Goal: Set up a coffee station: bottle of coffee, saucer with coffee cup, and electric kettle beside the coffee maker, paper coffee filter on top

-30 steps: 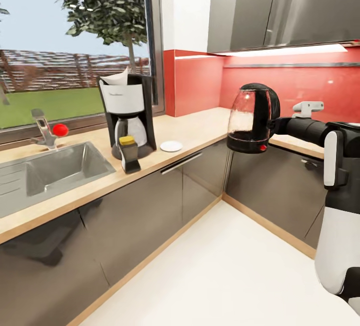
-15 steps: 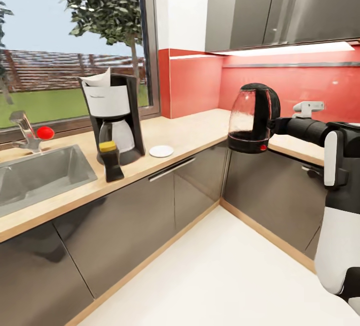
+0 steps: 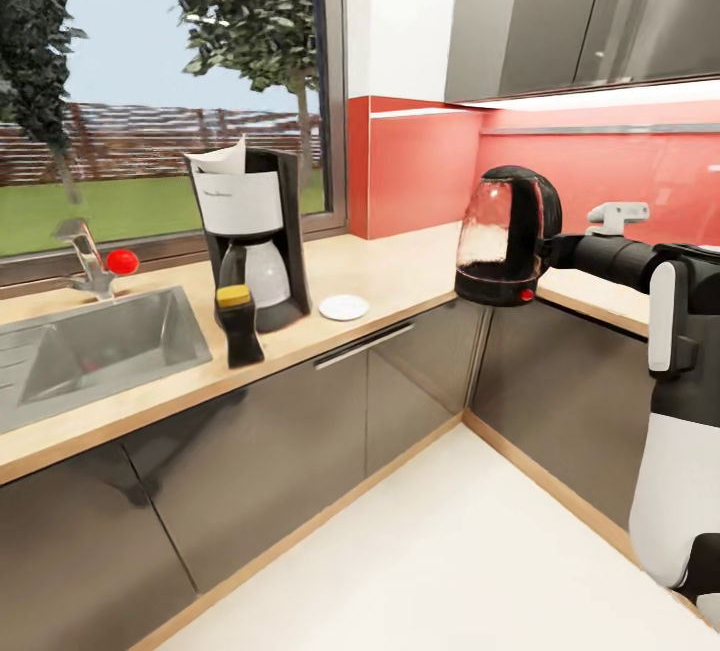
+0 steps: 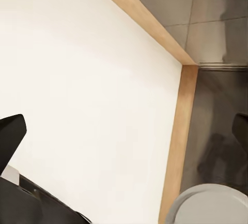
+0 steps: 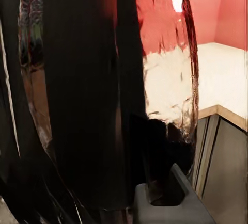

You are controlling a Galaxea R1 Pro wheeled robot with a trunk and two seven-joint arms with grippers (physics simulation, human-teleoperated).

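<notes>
The coffee maker (image 3: 252,236) stands on the kitchen countertop (image 3: 400,266) by the window, with the paper coffee filter (image 3: 222,157) sticking up from its top. In front of it stands the bottle of coffee (image 3: 238,325), black with a yellow cap. The white saucer (image 3: 343,307) lies bare just right of the machine. My right gripper (image 3: 549,249) is shut on the handle of the electric kettle (image 3: 505,236), holding it upright in the air off the counter's corner; the kettle's dark glass (image 5: 93,90) looms close in the right wrist view. My left gripper (image 4: 125,131) is open above the floor. The coffee cup is out of view.
A steel sink (image 3: 100,343) and a tap with a red knob (image 3: 121,261) lie left of the coffee maker. Dark cabinets (image 3: 300,431) run under the L-shaped counter. The white floor (image 3: 450,551) lies open in front. Wall cupboards (image 3: 590,11) hang above the red splashback.
The whole head view has swung, so the counter things sit further right in the picture than half a second ago. The kettle stays held in the same place by my right gripper.
</notes>
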